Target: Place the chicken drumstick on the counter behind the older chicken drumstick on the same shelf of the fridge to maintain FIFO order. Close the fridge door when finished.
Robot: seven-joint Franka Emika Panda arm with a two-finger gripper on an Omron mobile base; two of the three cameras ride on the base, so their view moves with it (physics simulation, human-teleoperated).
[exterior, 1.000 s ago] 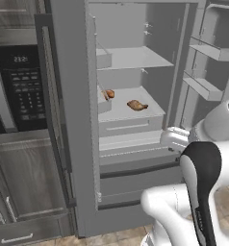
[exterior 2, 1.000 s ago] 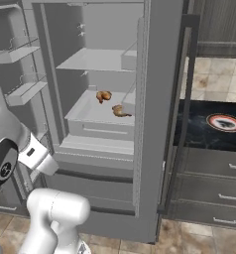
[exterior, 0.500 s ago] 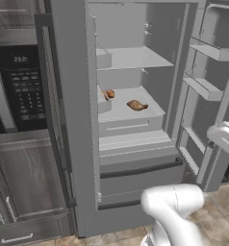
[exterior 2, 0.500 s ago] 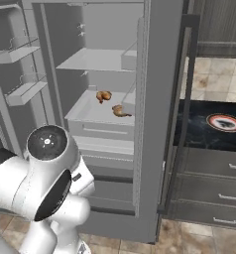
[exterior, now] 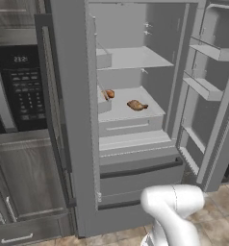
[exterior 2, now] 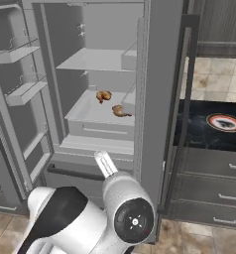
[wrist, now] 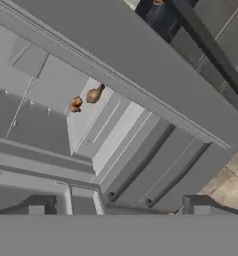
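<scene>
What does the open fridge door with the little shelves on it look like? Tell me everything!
The fridge door is tall, grey and plastic-looking. It is swung wide open beside the fridge, its inner side facing us. That side has stacked bin shelves with raised rims, and no food shows in them. Nothing touches it.

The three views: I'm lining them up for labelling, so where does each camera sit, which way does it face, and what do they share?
Left base view: behind the arm on its left, facing the open fridge; white arm at lower right.
Right base view: behind on the right, same fridge, counter to the right; arm at lower left.
Hand view: on the hand, rolled, looking at the fridge shelves; open pincer tips at bottom.
All share two chicken drumsticks on one shelf.
</scene>
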